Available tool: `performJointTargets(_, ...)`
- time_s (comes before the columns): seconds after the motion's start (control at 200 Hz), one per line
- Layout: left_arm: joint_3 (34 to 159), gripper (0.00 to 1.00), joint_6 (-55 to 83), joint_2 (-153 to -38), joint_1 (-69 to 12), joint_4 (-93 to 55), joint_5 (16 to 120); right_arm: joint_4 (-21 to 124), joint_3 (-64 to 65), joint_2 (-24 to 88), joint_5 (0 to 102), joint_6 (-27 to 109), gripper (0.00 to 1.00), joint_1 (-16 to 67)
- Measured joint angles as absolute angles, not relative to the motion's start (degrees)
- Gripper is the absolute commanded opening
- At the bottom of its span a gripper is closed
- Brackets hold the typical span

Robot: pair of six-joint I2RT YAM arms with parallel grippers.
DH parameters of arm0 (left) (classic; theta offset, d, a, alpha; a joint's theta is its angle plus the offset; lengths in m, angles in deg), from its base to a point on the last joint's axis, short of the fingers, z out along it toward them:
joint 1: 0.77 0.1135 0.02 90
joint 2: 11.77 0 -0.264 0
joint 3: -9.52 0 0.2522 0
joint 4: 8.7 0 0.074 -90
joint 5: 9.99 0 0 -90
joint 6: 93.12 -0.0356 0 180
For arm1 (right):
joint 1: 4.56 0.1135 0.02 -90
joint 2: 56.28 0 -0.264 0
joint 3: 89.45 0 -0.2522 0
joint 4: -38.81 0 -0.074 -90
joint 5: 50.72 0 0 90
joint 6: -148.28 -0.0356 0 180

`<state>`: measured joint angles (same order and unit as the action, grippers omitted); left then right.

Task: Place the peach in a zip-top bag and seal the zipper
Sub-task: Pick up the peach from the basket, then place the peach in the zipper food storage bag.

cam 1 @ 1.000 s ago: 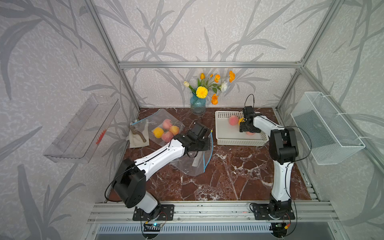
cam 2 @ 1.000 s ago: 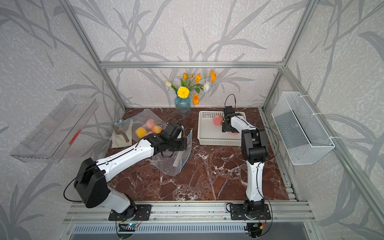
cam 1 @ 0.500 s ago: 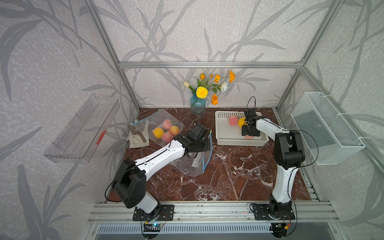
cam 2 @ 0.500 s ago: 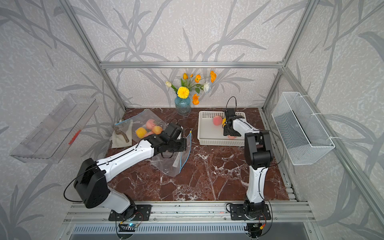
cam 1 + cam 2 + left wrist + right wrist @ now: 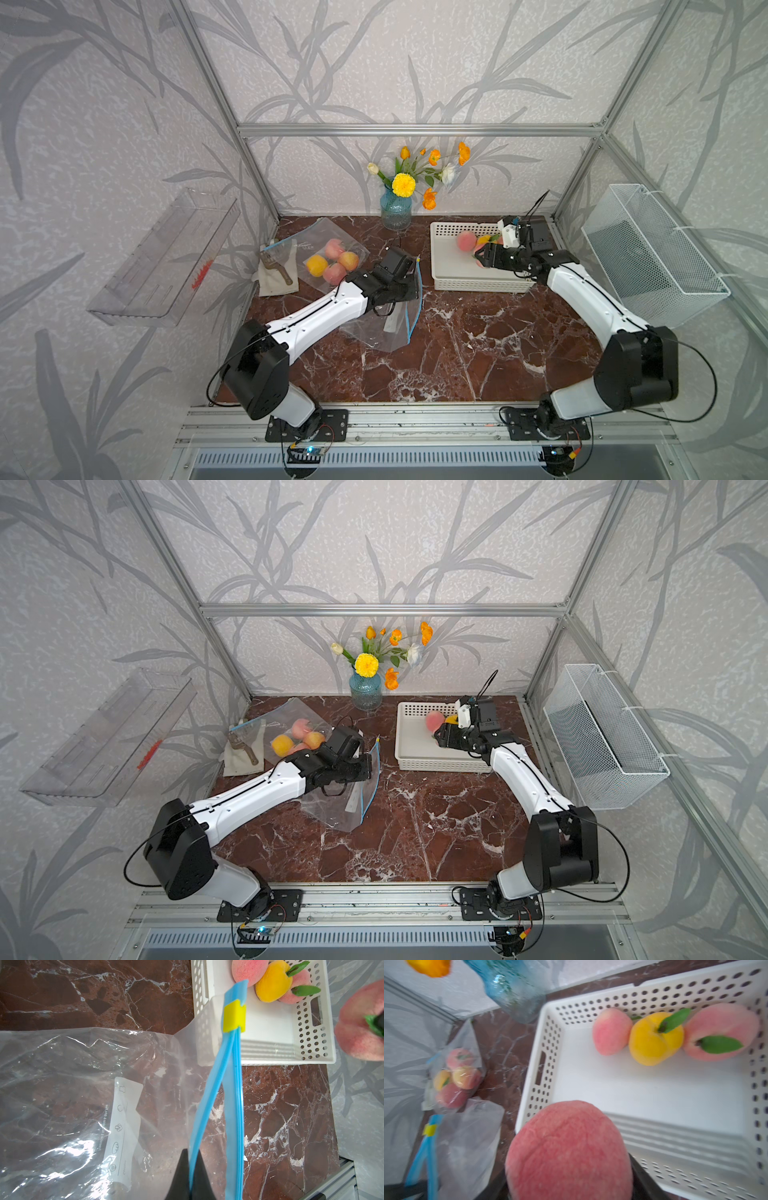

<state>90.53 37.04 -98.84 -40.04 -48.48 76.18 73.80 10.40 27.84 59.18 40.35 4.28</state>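
**rigfan:** where are you at with the bagging run?

**op:** About a third in, I'd say. Big to small: the dark red marble tabletop (image 5: 478, 340) has the white perforated plastic basket (image 5: 473, 284) at far right. The clear zip-top bag with the blue zipper strip (image 5: 386, 332) sits around mid-table, left of the basket. My left gripper (image 5: 190, 1163) is pinched tight on one lip of that strip, holding the mouth up off the marble. My right gripper (image 5: 482, 257) has its fingers spread fairly wide, squeezing the fuzzy pink peach (image 5: 569, 1147) from both sides. The peach hangs over the basket and looks lifted off its floor, well apart from the three fruits along the far wall. So picked, yes. Carrying it across, dropping it in and zipping up are all left to do.

**rigfan:** which way is it pointing? and the bag?

**op:** The peach is nearly round, so the long axis is a guess, but stem-to-tip seems to run left-right. In the left wrist view the green leaf (image 5: 371, 1023) sits right against a finger. That puts the stem end facing back into the gripper, with the round bottom leading left toward the bag. The zipper strip runs near-far, with the mouth facing right at the basket and the lips only narrowly parted. The small yellow slider (image 5: 233, 1016) is parked at the far end, so I reckon sealing means dragging it toward the near end.
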Motion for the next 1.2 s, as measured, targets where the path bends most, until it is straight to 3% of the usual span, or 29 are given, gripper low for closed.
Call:
performJointTargets(0.26, 90.53, 0.00, 37.04, -98.84, -39.07, -47.61, 75.37, 65.08, 18.57, 19.99, 75.90, 36.57, 0.62, 5.63)
performJointTargets(0.585, 90.99, 0.00, 36.87, -98.93, -38.55, -47.74, 73.60, 55.51, 23.66, 18.98, 84.53, 34.53, 0.62, 16.96)
performJointTargets(1.2, 92.47, 0.00, 36.61, -99.15, -38.55, -47.67, 71.67, 40.28, 31.51, 18.68, 83.51, 26.03, 0.61, 22.68)
